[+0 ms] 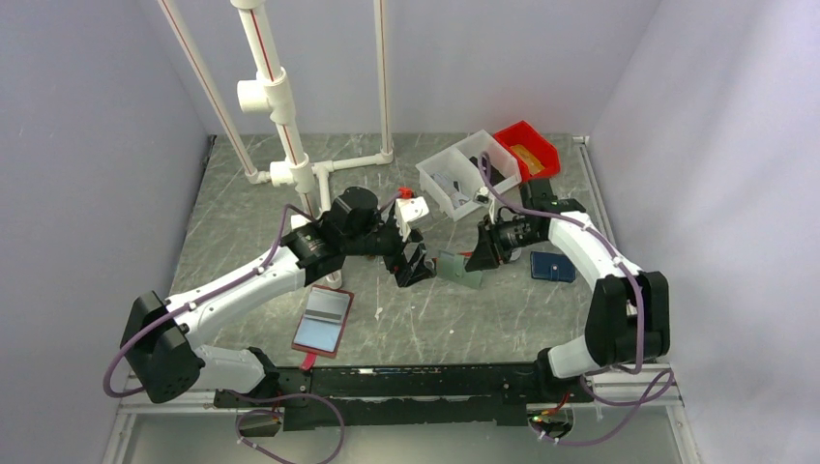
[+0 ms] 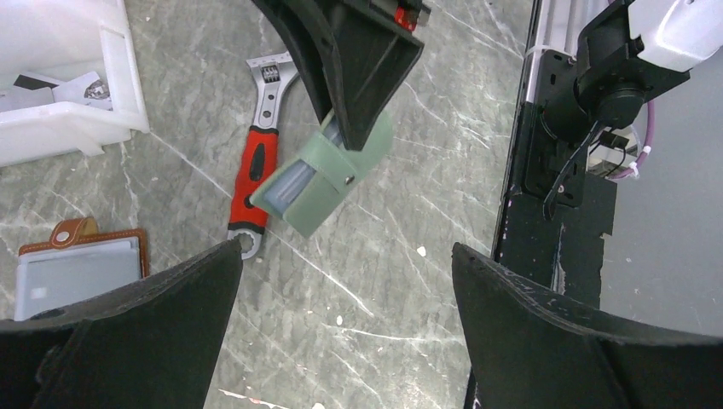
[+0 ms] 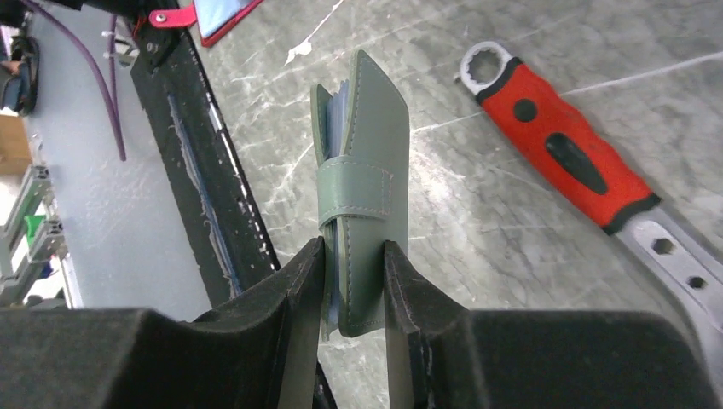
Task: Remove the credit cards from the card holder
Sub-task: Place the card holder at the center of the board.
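mint-green card holder (image 3: 375,119) pinched shut in right claw (image 3: 354,253), cards partly visible; left claw (image 2: 345,256) wide open.

Grey marbled table (image 1: 251,193), seemingly lilac walls (image 1: 97,145)

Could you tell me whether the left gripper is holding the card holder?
No, the card holder is pinched in the right gripper, while the left gripper stands open.

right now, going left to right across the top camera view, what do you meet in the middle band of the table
maroon-edged folder → left gripper → card holder → dark blue flat item
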`<action>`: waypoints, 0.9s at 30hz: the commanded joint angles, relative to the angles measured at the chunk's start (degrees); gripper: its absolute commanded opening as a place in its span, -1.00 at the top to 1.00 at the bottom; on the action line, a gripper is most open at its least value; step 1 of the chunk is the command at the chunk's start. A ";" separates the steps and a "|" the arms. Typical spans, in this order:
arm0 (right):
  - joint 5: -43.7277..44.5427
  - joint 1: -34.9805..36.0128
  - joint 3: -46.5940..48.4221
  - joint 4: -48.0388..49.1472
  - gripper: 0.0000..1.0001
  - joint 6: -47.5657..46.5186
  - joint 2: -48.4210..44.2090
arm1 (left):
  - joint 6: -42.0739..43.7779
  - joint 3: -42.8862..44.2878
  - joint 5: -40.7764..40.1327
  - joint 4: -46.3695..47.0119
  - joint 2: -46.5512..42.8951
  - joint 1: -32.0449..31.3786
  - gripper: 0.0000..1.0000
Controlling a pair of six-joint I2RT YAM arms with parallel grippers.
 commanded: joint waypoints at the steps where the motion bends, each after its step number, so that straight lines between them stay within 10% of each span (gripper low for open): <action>1: -5.58 1.91 -2.37 4.87 1.00 1.42 2.75 | 1.73 -0.84 1.23 1.89 -0.16 0.27 -0.96; 15: 5.60 1.53 -3.45 10.46 0.94 6.14 8.20 | 1.30 0.04 2.34 0.94 1.26 0.27 -0.96; 27: 9.95 0.35 -3.61 9.19 -0.39 2.39 3.46 | -0.33 2.01 3.82 -1.21 3.86 0.07 -0.96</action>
